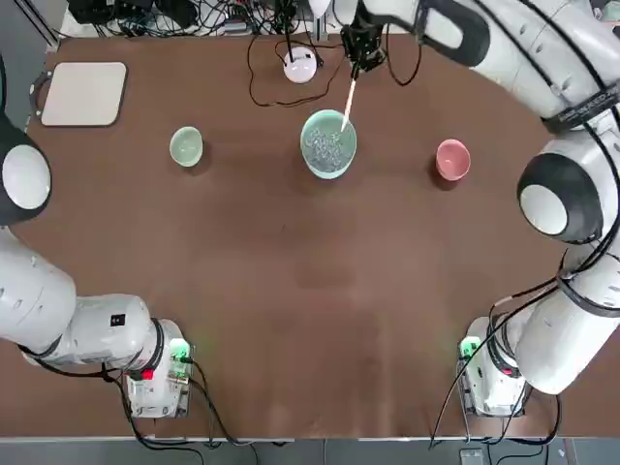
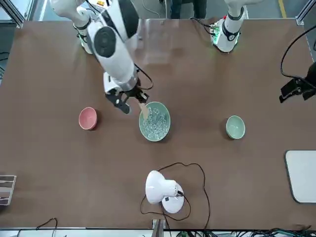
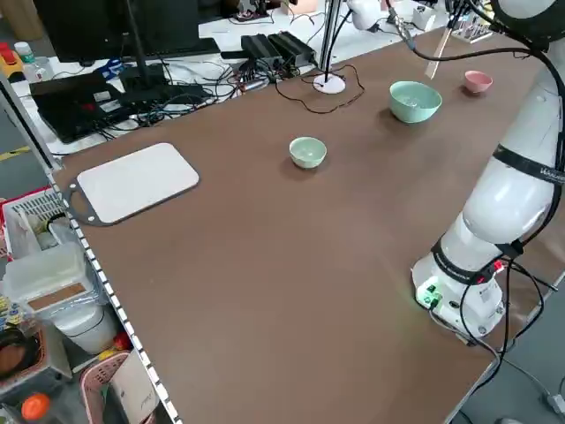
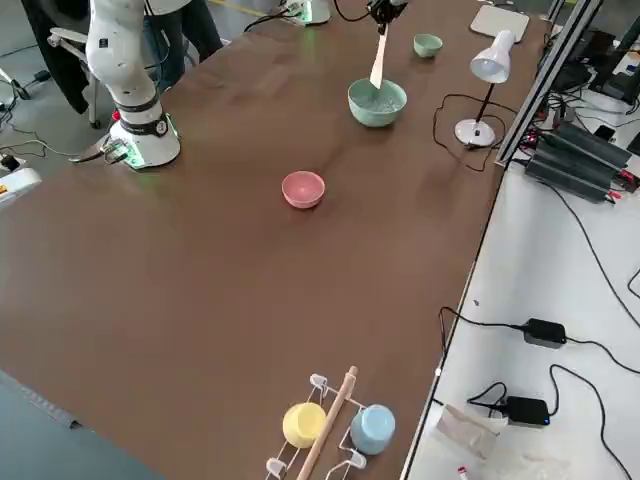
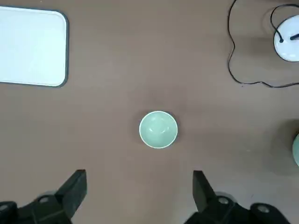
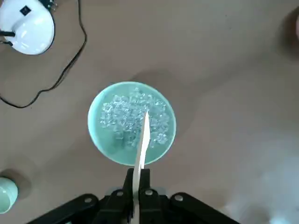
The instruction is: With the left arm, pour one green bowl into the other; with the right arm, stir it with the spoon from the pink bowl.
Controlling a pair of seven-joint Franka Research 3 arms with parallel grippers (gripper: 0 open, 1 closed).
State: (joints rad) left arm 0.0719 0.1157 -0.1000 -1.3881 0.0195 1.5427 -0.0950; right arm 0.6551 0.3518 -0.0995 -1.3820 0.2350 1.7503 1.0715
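My right gripper (image 6: 137,193) pinches the spoon (image 6: 141,142) upright over the wide green bowl (image 1: 328,142), mid-tabletop toward the far edge, tip above clear beads. Stirring too hard, I could flick beads out or shove the bowl toward the lamp (image 1: 300,64) and its cable. My left gripper (image 5: 138,193) hangs wide open, empty, above the small green bowl (image 5: 158,129). Open tabletop lies on my near side.
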